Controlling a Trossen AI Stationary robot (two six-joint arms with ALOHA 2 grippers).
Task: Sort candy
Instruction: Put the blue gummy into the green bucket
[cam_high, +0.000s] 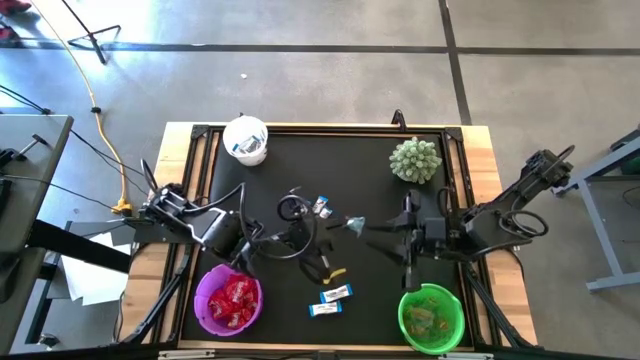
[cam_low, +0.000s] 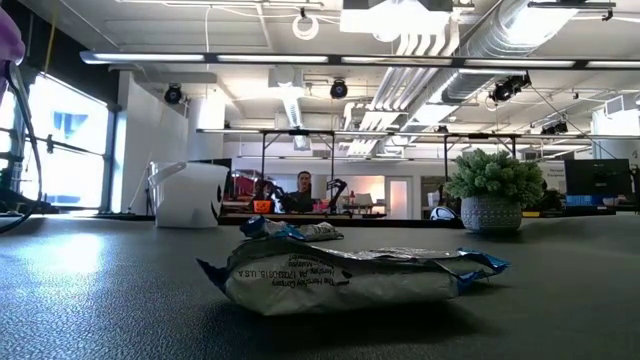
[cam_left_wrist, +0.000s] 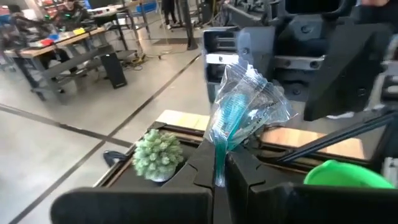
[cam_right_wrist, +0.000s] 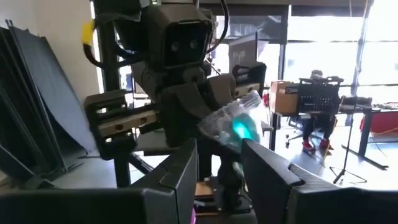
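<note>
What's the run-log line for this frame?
left gripper: shut on greenish candy, mid-table | right gripper: open, facing it | green bowl: near right

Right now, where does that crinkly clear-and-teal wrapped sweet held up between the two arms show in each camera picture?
High view: crinkly clear-and-teal wrapped sweet mid-table, between both grippers.
Low view: not seen.
Left wrist view: centre, pinched in the shut left gripper.
Right wrist view: centre, beyond the open right gripper.
Shared landmark: spiky pale green ball plant.
</note>
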